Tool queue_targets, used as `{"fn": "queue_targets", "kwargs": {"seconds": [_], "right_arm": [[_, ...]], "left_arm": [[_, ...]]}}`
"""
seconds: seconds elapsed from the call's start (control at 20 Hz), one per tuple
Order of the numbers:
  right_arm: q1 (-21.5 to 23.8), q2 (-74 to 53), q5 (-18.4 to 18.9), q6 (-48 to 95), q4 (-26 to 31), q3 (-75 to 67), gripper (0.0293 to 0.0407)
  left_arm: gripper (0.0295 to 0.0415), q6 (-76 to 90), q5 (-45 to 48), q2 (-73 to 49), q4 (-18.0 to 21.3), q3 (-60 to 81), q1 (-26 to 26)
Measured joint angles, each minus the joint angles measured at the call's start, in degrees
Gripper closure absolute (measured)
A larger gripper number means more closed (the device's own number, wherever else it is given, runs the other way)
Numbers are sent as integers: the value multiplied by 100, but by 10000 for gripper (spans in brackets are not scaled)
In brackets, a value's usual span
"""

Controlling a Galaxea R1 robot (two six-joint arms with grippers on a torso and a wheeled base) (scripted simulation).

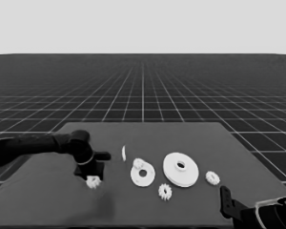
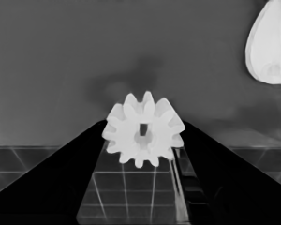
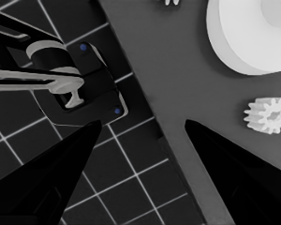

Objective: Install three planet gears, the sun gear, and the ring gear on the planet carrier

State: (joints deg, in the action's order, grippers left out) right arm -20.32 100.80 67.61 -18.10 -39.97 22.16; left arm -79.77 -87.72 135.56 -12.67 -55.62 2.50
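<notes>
My left gripper (image 1: 90,175) reaches in from the left over the table's left part, shut on a small toothed planet gear (image 1: 93,182). In the left wrist view the gear (image 2: 143,136) sits upright between both fingertips of that gripper (image 2: 143,139), with a soft shadow on the table behind it. The smaller round part (image 1: 143,175) lies mid-table with another gear (image 1: 139,163) on its far left rim. To its right lies the larger round part (image 1: 180,169). My right gripper (image 1: 226,200) waits open at the lower right corner.
Two loose gears lie near the front, one (image 1: 165,191) ahead of the smaller round part and one (image 1: 212,178) right of the larger part. A thin white piece (image 1: 124,153) lies right of the left gripper. Dark machinery (image 3: 84,84) shows past the table's edge.
</notes>
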Motion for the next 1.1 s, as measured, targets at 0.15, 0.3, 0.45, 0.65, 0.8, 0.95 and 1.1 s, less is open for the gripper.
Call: {"fn": "queue_targets", "kwargs": {"seconds": [0.15, 0.3, 0.45, 0.65, 0.8, 0.95, 1.1], "right_arm": [[0, 0, 0, 0, 0, 0, 315], [0, 0, 0, 0, 0, 0, 315], [0, 0, 0, 0, 0, 0, 315], [0, 0, 0, 0, 0, 0, 315], [0, 0, 0, 0, 0, 0, 315], [0, 0, 0, 0, 0, 0, 315], [0, 0, 0, 0, 0, 0, 315]], "left_arm": [[398, -4, -7, -3, 52, 7, -49], [398, -1032, -249, 2012, 132, -1101, -153], [399, -913, -214, 3042, 173, -2114, -181], [399, -834, -197, 3249, 181, -2399, -183], [398, -595, -114, 3324, -468, -2732, 469], [399, -454, -35, 3370, -721, -2941, 734], [399, -425, -16, 3380, -772, -2987, 781]]}}
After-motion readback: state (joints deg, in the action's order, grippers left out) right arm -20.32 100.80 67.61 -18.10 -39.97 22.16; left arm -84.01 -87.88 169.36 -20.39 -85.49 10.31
